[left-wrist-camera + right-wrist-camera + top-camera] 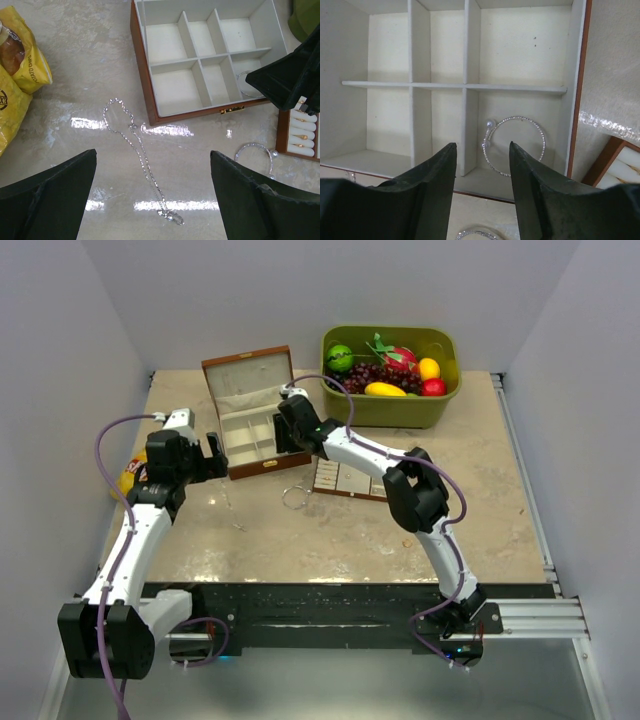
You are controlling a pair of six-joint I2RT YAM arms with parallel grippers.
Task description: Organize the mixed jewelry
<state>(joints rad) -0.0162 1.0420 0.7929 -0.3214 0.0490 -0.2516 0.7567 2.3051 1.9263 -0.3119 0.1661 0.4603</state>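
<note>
table near edge bare, open room | left gripper jaws wide, empty, over chain left of box | hoop on table beside tray | right gripper jaws parted, empty, above second hoop in box's near-right cell | bag left, fruit bin far right

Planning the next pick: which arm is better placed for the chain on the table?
Left. The left pincer, open, hangs over the chain; the right pincer is over the box, above a bracelet inside.

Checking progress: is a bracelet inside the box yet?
In: one bracelet lies flat in the box's near-right compartment.
</note>
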